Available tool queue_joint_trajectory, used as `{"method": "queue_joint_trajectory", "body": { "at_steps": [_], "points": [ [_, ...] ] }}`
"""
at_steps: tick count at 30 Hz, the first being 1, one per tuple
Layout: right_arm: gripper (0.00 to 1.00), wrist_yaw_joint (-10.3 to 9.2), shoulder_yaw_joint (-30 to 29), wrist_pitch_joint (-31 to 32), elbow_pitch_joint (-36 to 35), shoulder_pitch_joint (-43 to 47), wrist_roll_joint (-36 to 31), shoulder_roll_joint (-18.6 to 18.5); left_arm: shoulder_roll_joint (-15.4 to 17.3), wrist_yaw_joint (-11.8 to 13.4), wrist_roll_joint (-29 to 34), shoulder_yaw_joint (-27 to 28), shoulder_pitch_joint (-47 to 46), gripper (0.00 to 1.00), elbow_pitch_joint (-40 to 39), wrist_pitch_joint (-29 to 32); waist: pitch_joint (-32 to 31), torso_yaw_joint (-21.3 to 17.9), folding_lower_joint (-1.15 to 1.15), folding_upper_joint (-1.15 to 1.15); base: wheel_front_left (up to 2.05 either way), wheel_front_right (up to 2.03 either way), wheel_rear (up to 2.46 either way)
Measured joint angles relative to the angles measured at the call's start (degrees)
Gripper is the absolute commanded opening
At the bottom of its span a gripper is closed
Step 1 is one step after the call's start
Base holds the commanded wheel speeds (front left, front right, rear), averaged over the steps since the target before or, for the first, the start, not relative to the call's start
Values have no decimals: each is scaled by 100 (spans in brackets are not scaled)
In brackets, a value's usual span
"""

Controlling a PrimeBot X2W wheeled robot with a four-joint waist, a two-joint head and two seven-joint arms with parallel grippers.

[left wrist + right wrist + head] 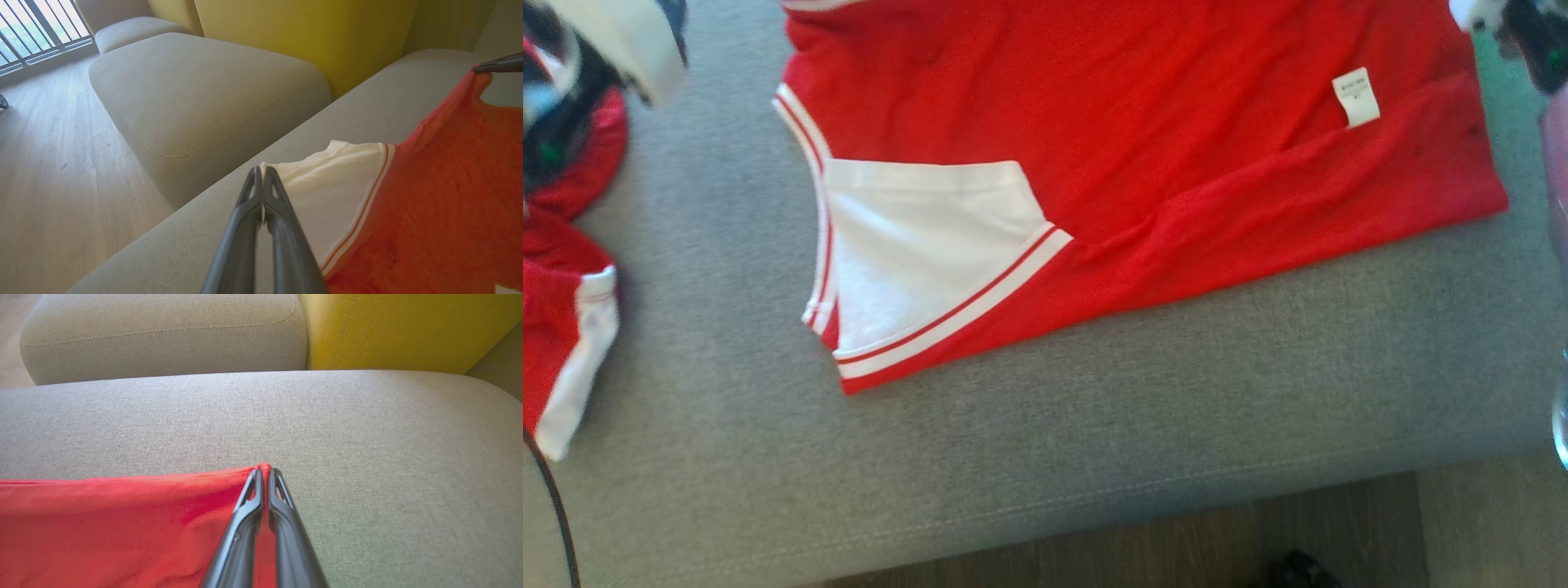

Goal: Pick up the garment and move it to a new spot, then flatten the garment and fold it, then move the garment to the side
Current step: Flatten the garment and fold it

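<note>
Item: red garment [1143, 139], spread on the grey sofa seat [1094, 457]. We log the left gripper [261, 170] clamped on its white sleeve [327, 188] and the right gripper [264, 471] clamped on its red corner [264, 465]. We judge the folding incomplete and the move to the side outstanding.

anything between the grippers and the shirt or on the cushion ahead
Nothing visible. The left gripper is shut on the garment at its white sleeve, the right gripper at a red corner; the grey cushion beyond looks bare.

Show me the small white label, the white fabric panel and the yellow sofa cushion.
small white label [1356, 96]: head view, its middle.
white fabric panel [923, 245]: head view, plain white centre.
yellow sofa cushion [408, 330]: right wrist view, front face.
</note>
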Motion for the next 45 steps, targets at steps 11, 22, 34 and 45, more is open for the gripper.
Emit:
{"method": "queue_joint_trajectory", "body": {
  "at_steps": [11,22,34,45],
  "points": [
    [0,0,747,278,-970,1115,1068,-751,910,971,-571,-2,1200,0,-2292,8,-393,295,0,0,0,0,0],
    [0,0,697,787,-2270,2693,1532,-1240,1395,1889,-922,-230,2454,0,-3858,-133,-553,403,0,0,0,0,0],
    [0,0,201,1330,-3188,3807,1284,-1042,915,2175,-1148,-571,3479,0,-3611,-431,-706,411,0,0,0,0,0],
    [100,0,-700,543,-3360,4275,572,-285,33,2519,-1260,185,4301,100,-2938,-555,-1110,415,0,0,0,0,0]
  ]
}}
